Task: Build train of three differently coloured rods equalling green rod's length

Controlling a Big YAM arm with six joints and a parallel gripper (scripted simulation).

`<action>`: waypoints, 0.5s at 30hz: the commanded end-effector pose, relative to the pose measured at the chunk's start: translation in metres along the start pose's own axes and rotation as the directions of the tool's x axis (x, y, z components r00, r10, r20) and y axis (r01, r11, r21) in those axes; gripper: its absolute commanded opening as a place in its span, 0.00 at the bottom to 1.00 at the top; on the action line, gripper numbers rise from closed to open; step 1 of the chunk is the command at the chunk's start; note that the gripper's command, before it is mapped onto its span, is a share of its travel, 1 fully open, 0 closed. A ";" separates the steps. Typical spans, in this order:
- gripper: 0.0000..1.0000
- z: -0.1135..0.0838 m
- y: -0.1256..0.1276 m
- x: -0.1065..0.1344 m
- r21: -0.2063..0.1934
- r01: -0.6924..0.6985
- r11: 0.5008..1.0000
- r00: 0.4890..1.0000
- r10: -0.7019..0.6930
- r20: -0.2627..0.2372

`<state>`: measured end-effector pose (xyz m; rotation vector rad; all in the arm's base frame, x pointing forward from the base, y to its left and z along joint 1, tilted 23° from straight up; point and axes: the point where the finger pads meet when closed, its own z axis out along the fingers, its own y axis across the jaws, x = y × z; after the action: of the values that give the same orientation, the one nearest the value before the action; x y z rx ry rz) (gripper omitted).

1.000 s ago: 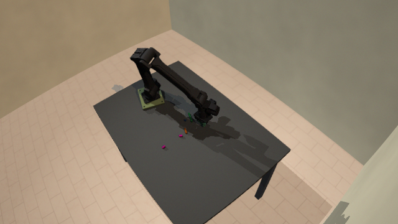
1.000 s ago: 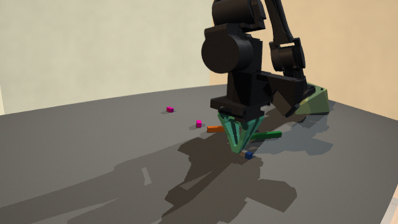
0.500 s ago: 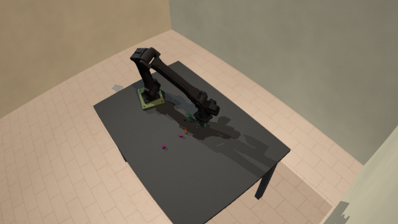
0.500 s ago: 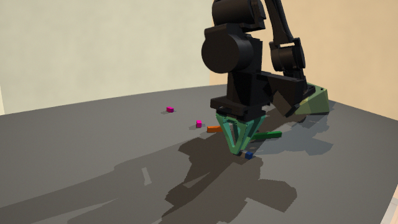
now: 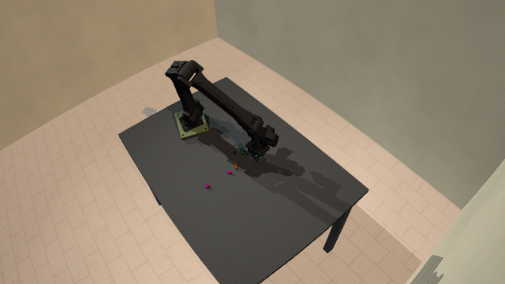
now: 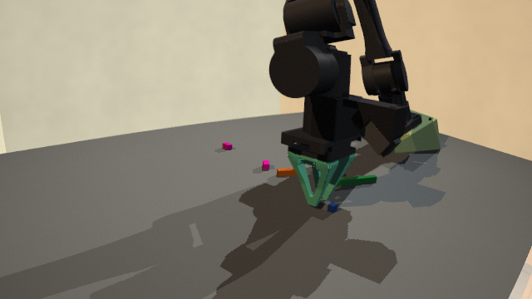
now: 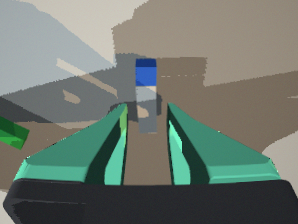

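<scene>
A blue rod (image 6: 332,207) (image 7: 146,75) and a grey rod (image 7: 148,125) lie flat, end to end in one line, with no gap that I can see. My gripper (image 5: 258,158) (image 6: 319,202) (image 7: 147,113) is low over the table, its fingers apart on both sides of the grey rod, with space between each finger and the rod in the wrist view. The green rod (image 5: 241,148) (image 6: 358,180) (image 7: 12,134) lies apart, towards the base. An orange rod (image 5: 235,166) (image 6: 286,172) lies behind the gripper in the exterior view, partly hidden there.
Two magenta rods lie apart, one (image 5: 229,172) (image 6: 266,165) near the orange rod, the other (image 5: 207,186) (image 6: 227,146) farther off. A small dark blue rod (image 5: 234,152) lies beside the green one. The arm's shadow covers the table around the gripper.
</scene>
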<state>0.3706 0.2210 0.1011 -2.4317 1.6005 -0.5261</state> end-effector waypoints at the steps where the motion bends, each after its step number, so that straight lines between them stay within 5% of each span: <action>1: 0.23 -0.011 0.002 0.003 0.009 0.004 1.000 1.000 -0.004 0.008; 6: 0.23 -0.042 -0.021 -0.005 0.057 -0.011 0.998 1.000 0.010 0.020; 15: 0.23 -0.081 -0.020 -0.004 0.060 -0.013 0.998 1.000 0.012 0.021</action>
<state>0.3468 0.2166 0.1369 -2.4553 1.5956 -0.5198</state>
